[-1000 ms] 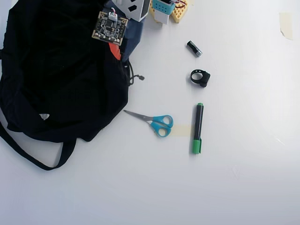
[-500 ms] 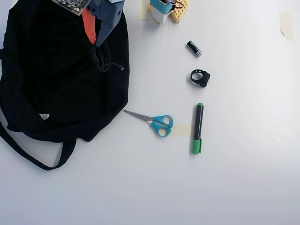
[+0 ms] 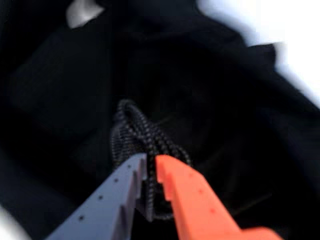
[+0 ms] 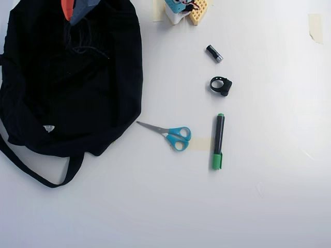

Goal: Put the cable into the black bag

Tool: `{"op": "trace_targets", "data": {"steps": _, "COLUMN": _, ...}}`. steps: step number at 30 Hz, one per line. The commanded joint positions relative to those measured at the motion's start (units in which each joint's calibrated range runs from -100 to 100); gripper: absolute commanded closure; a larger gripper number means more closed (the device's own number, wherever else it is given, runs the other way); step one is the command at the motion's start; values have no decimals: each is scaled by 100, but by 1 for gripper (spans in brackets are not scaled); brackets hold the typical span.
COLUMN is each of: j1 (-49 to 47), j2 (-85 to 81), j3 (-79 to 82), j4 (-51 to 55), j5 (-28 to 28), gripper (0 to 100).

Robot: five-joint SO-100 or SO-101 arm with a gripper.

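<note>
Your wrist view is blurred all over; the cable (image 3: 142, 137) is a soft dark braid against the black bag (image 3: 225, 115), its plug end not findable, its lower loops hidden behind the gripper (image 3: 151, 165) fingers. Overhead, the gripper (image 4: 72, 13) is cut off by the top edge above the black bag (image 4: 51, 103), and the cable shows only as faint strands.

One black bag (image 4: 62, 98), one coiled cable (image 3: 145, 140), one pair of blue-handled scissors (image 4: 170, 134), one green marker (image 4: 219, 140), one black ring-shaped clip (image 4: 221, 85) and one small black cylinder (image 4: 214, 53) were counted on one white table (image 4: 207, 206).
</note>
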Motion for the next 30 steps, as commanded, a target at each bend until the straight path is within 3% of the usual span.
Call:
{"op": "trace_targets", "data": {"steps": 1, "j1": 318, "j2": -20, "j3": -167, "j4": -455, "j5": 20, "gripper": 98}}
{"op": "trace_targets", "data": {"steps": 11, "j1": 991, "j2": 1399, "j3": -167, "j4": -739, "j5": -43, "gripper": 98}}
{"op": "trace_targets", "data": {"steps": 14, "j1": 1088, "j2": 1515, "j3": -158, "j4": -834, "j5": -488, "gripper": 97}}
{"op": "trace_targets", "data": {"steps": 18, "j1": 1036, "j2": 1507, "j3": -158, "j4": -765, "j5": -525, "gripper": 75}}
{"op": "trace_targets", "data": {"steps": 21, "j1": 886, "j2": 1382, "j3": -239, "j4": -420, "j5": -525, "gripper": 74}}
{"op": "trace_targets", "data": {"steps": 24, "j1": 378, "j2": 1374, "j3": -266, "j4": -222, "j5": -515, "gripper": 74}}
{"op": "trace_targets", "data": {"steps": 29, "j1": -520, "j2": 727, "j3": -275, "j4": 234, "j5": -525, "gripper": 97}}
{"op": "trace_targets", "data": {"steps": 30, "j1": -692, "j2": 436, "j3": -266, "j4": 493, "j5": -536, "gripper": 98}}
